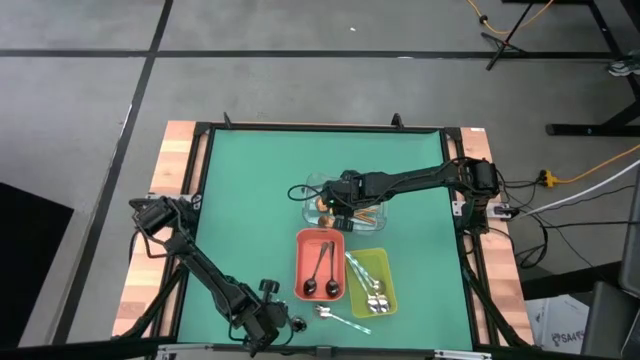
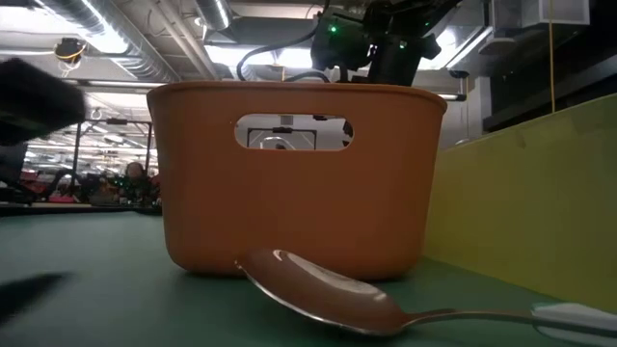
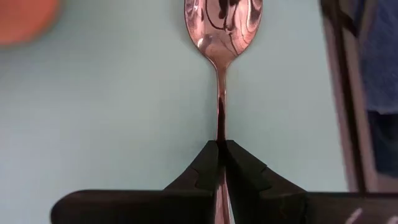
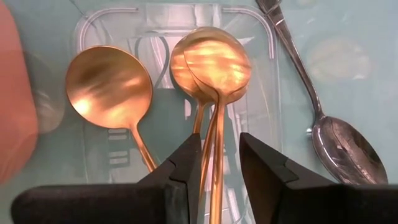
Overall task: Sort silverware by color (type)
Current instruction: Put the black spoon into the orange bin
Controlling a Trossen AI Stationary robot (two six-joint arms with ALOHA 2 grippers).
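Lab: exposed ducts [image 2: 116, 24], floor cables [image 1: 600, 165]

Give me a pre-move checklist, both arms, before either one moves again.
1. Left gripper grip on the black spoon: fingers pinch its handle. Ok.
2. That spoon clear of the mat: cannot tell; the low view shows another lying on the table.
3. Right gripper open over the clear tray: ok, fingers apart.
4. Gold spoons inside the clear tray: ok, though two bowls stack and more than one handle lies between the fingers.
5. Red tray holds only black spoons: ok.
6. Stray black spoon beside the clear tray, outside it: not ok, unsorted.
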